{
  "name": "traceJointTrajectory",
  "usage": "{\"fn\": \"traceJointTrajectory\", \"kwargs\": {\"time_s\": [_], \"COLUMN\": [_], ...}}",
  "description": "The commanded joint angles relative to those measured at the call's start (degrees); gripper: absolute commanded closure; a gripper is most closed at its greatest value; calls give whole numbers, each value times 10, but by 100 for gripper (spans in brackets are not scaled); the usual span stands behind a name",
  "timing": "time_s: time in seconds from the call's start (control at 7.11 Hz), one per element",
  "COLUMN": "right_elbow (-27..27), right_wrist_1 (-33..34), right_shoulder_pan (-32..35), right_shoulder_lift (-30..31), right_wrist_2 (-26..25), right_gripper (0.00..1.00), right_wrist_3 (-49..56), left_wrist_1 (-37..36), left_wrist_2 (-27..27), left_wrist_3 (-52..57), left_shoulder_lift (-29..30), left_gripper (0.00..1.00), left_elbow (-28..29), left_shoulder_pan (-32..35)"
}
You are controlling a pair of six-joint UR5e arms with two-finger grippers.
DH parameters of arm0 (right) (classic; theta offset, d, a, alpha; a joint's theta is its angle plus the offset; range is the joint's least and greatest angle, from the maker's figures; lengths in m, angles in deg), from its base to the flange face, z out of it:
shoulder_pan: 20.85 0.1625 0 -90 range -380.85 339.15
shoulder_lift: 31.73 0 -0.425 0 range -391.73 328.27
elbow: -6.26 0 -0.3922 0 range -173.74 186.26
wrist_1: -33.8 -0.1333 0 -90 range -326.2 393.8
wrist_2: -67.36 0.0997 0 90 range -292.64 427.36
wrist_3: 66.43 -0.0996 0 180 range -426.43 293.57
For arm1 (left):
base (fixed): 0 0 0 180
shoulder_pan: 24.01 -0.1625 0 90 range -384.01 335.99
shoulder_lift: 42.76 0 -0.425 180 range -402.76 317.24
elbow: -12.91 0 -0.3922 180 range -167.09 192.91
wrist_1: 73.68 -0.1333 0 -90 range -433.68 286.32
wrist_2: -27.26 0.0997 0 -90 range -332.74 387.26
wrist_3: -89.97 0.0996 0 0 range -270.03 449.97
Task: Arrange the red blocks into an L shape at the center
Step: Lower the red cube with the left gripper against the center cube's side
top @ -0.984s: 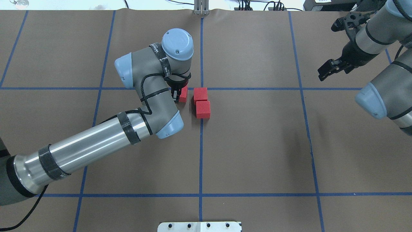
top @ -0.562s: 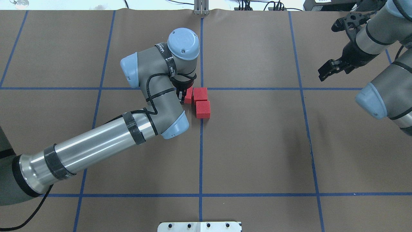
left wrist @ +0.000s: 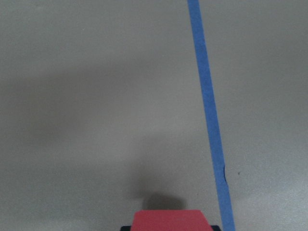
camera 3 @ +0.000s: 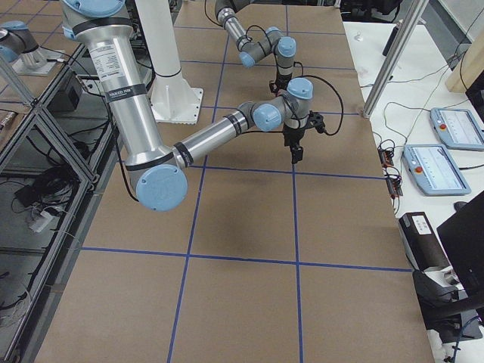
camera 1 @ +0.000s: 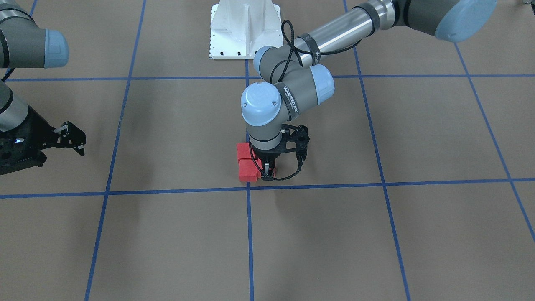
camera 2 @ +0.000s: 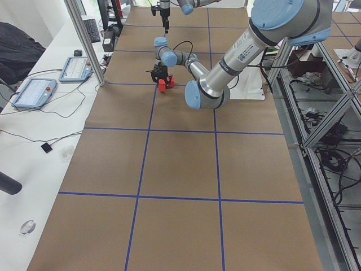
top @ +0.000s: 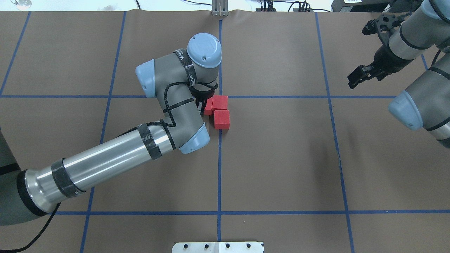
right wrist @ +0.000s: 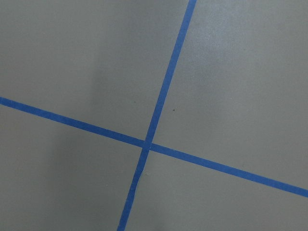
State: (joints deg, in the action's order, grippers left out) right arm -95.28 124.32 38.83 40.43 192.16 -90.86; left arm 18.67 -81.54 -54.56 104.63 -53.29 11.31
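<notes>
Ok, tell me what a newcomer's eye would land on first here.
Three small matte red cubes cluster at the centre of the brown-papered table, vivid against it. The left gripper holds one in its fingers, close beside the other two. The right gripper hangs far off to the side.

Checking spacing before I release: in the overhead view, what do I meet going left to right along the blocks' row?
left gripper with a red block in its jaws → two red blocks set one behind the other → right gripper
</notes>
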Motion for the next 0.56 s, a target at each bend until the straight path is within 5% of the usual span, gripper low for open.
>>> {"fn": "traceJointTrajectory", "kwargs": {"time_s": [0.0, 0.14, 0.28, 0.42], "right_elbow": [1, 1, 1, 2], "right_wrist_1": [0, 0, 0, 0], "right_shoulder_pan": [0, 0, 0, 0], "right_shoulder_lift": [0, 0, 0, -1], "right_wrist_2": [0, -1, -1, -1], "right_gripper": [1, 1, 1, 1], "right_wrist_3": [1, 0, 0, 1], "left_wrist_1": [1, 1, 2, 2], "left_wrist_2": [0, 0, 0, 0], "left_wrist_3": [0, 0, 1, 0], "left_shoulder_lift": [0, -1, -1, -1], "left_gripper": [100, 77, 37, 33], "left_elbow": [0, 0, 0, 0], "left_shoulder_pan": [0, 0, 1, 1]}}
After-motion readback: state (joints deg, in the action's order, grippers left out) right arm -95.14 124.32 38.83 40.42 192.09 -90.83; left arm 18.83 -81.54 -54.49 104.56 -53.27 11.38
